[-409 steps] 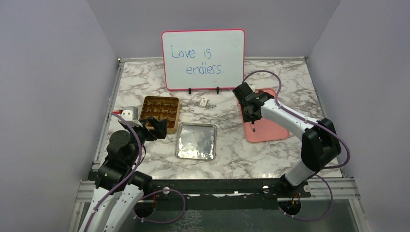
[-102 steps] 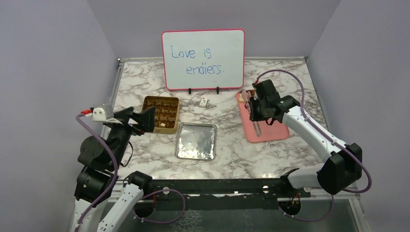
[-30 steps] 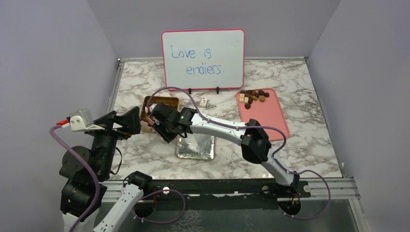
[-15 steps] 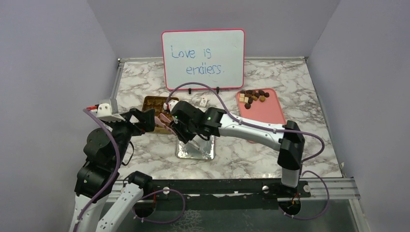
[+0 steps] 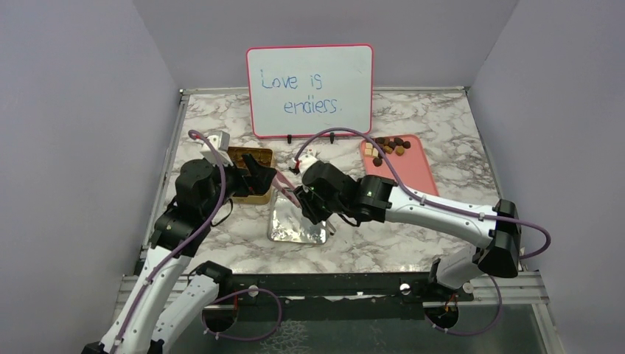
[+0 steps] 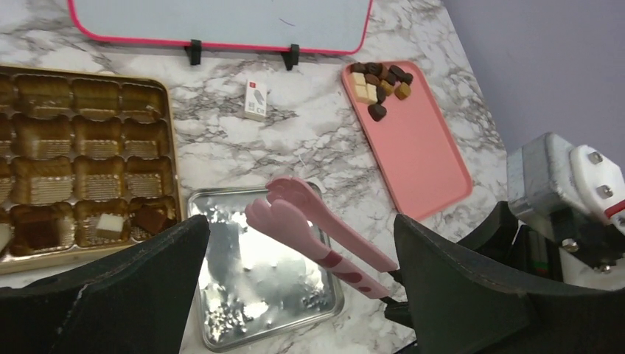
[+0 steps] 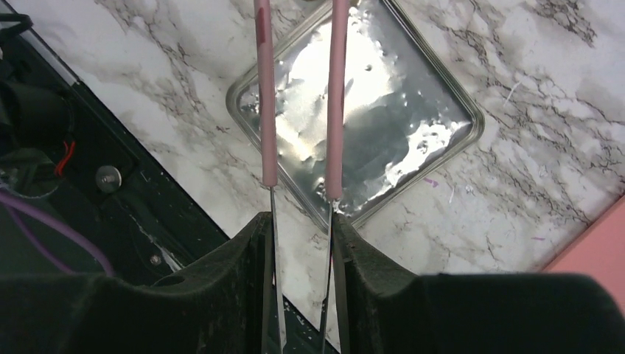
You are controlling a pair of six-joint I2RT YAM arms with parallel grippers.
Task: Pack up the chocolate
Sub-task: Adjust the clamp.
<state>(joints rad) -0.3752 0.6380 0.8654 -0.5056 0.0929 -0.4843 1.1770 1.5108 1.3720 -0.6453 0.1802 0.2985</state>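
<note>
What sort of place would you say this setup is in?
Probably a robotics lab test cell: plain lilac walls box in a marble-pattern table, a handwritten whiteboard stands at its back, and a metal mounting frame edges the near side.

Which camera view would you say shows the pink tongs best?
The left wrist view: the pink tongs show both spoon-shaped tips and most of their length, above the silver tray. The right wrist view shows only their two arms, tips cut off; the top view shows a short pink sliver.

glossy metal tray (image 5: 295, 221), marble-look table (image 5: 368, 247)
</note>
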